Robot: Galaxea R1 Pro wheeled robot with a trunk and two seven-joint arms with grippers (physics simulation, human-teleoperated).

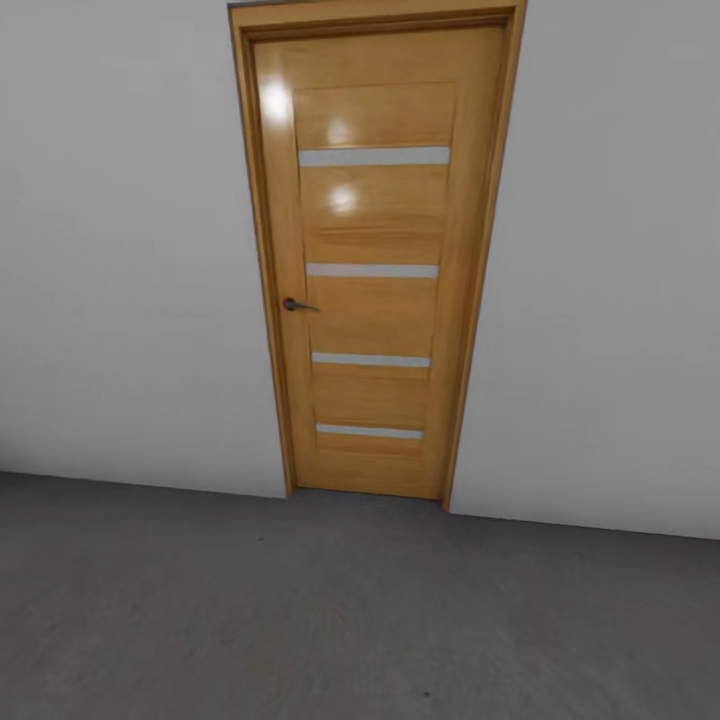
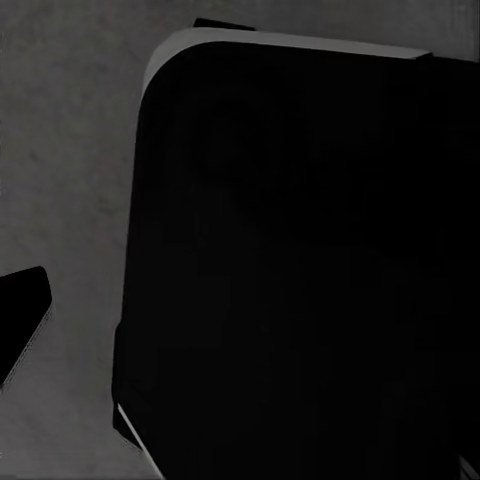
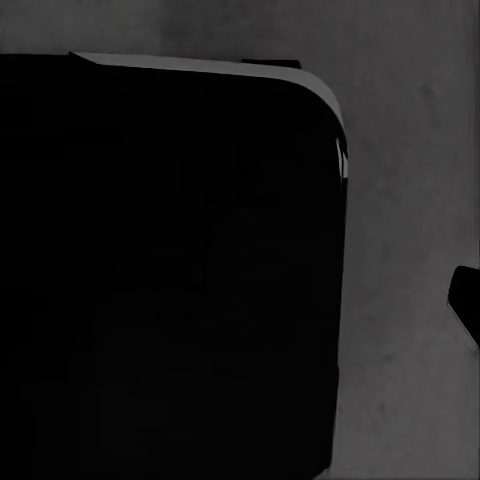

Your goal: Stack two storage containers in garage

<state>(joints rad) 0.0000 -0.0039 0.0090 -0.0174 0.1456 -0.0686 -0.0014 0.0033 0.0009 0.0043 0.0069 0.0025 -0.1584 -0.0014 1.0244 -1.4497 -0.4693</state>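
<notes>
I am looking through the head camera at a white wall running along the left. To its right, a closed wooden door is standing in a matching frame. A small dark handle is sitting on the door's left side, about halfway up, and four pale horizontal strips are crossing the panel from top to bottom. Two bright glints are showing on the upper part of the wood. Further right the white wall is carrying on to the edge. Below all of it, the floor is spreading out dark grey and mottled, meeting the wall and the door's foot.

I am not seeing the containers in any of my views, so I cannot say where they are lying.

In the left wrist view, I am looking down at the same grey floor, with a large black rounded block of the robot's body taking up most of the picture and a small dark wedge poking in at one edge. In the right wrist view, a similar black block is sitting against the grey floor, and a small dark shape is nicking the edge.

I cannot tell whether either claw is released or clenched; the fingers are not showing clearly enough.
</notes>
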